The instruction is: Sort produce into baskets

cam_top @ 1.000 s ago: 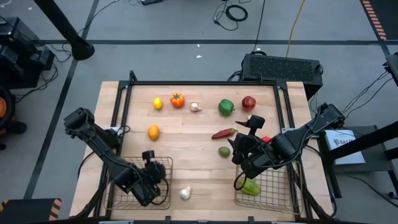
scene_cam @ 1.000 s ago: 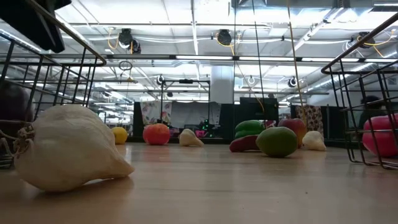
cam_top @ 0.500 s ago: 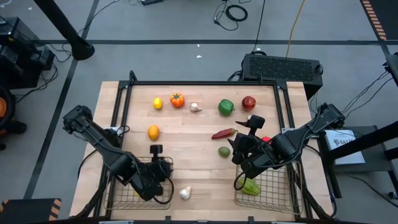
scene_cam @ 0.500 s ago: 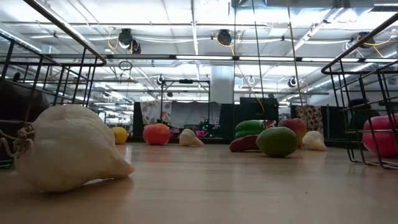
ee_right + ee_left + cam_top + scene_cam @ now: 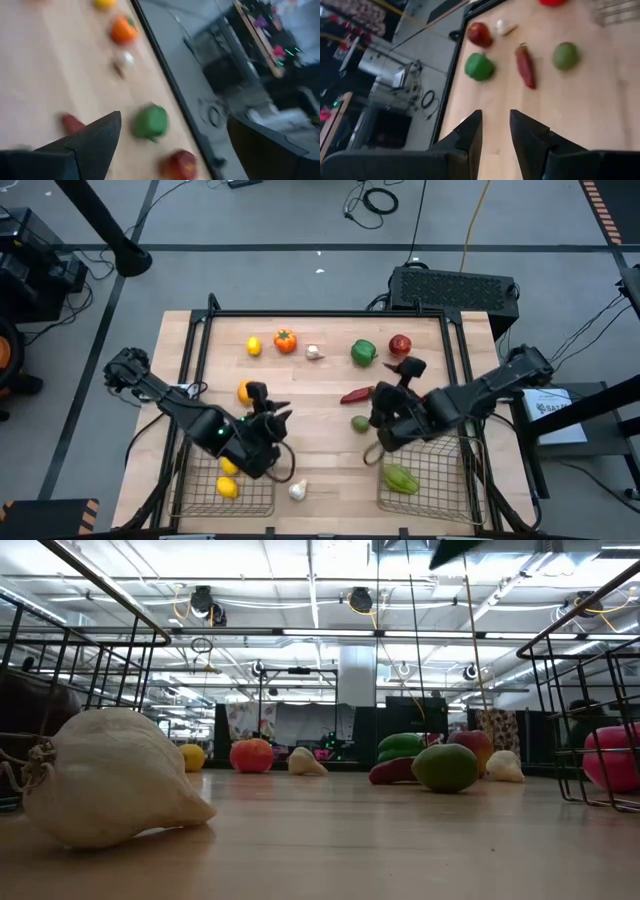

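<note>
The produce lies on the wooden table. At the far side are a lemon (image 5: 253, 346), an orange tomato-like piece (image 5: 285, 339), a garlic (image 5: 314, 352), a green pepper (image 5: 363, 352) and an apple (image 5: 400, 344). A chili (image 5: 357, 394) and a lime-green fruit (image 5: 360, 423) lie mid-table, and a garlic (image 5: 297, 491) lies near the front. The left basket (image 5: 195, 480) holds two lemons (image 5: 228, 476). The right basket (image 5: 450, 480) holds a green pepper (image 5: 402, 478). My left gripper (image 5: 280, 420) hangs over the left basket's far right corner, narrowly open and empty (image 5: 495, 120). My right gripper (image 5: 378, 412) hovers wide open beside the chili (image 5: 174, 119).
A dark metal frame (image 5: 330, 314) runs round the table's far and side edges. An orange fruit (image 5: 244, 391) lies just behind my left gripper. In the low view the near garlic (image 5: 110, 775) looms large, and a red piece (image 5: 612, 755) shows through the right basket's wires.
My left gripper has risen out of the left basket and swung toward the table's middle and far side, turning as it went; two lemons now show in the basket. My right gripper has shifted toward the far side, closer to the chili, staying wide open.
</note>
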You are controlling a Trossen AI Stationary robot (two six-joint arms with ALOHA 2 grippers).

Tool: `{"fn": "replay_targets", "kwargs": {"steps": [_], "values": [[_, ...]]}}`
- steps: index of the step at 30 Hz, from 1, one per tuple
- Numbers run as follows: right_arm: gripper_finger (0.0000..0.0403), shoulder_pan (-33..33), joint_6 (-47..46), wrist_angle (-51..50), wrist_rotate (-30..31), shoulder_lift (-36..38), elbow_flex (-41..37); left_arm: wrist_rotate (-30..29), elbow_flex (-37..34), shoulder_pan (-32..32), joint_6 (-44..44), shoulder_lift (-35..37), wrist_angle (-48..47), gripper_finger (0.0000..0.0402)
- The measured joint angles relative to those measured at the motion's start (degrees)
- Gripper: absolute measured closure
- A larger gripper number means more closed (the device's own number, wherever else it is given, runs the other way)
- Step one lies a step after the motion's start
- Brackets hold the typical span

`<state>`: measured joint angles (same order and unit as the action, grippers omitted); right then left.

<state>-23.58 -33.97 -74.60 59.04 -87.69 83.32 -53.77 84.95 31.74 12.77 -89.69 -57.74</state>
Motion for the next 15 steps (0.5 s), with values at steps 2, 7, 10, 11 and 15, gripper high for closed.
{"fn": "replay_targets", "kwargs": {"steps": [2, 7, 10, 11, 15], "values": [[0.0049, 3.56, 0.81, -2.01, -0.85, 0.05, -1.09, 0.02, 0.00, -0.90, -0.19, 0.00, -0.10, 0.0294], [0.0049, 11.80, 6.87, -0.32, -1.38, 1.80, -3.69, 0.37, 0.00, -1.88, -0.17, 0.00, -0.34, 0.0294], [0.0049, 17.52, 14.39, 5.09, -5.46, 3.42, -5.82, 0.38, 0.00, -2.57, -0.05, 0.00, 0.26, 0.0294], [0.0049, 19.75, 16.82, 6.00, -7.31, 3.89, -6.47, 0.36, 0.00, -2.89, -0.05, 0.00, 0.98, 0.0294], [0.0049, 30.03, 24.47, 9.20, -16.27, 6.08, -8.07, 1.17, 0.00, -4.69, 0.01, 0.00, 4.70, 0.0294]]}}
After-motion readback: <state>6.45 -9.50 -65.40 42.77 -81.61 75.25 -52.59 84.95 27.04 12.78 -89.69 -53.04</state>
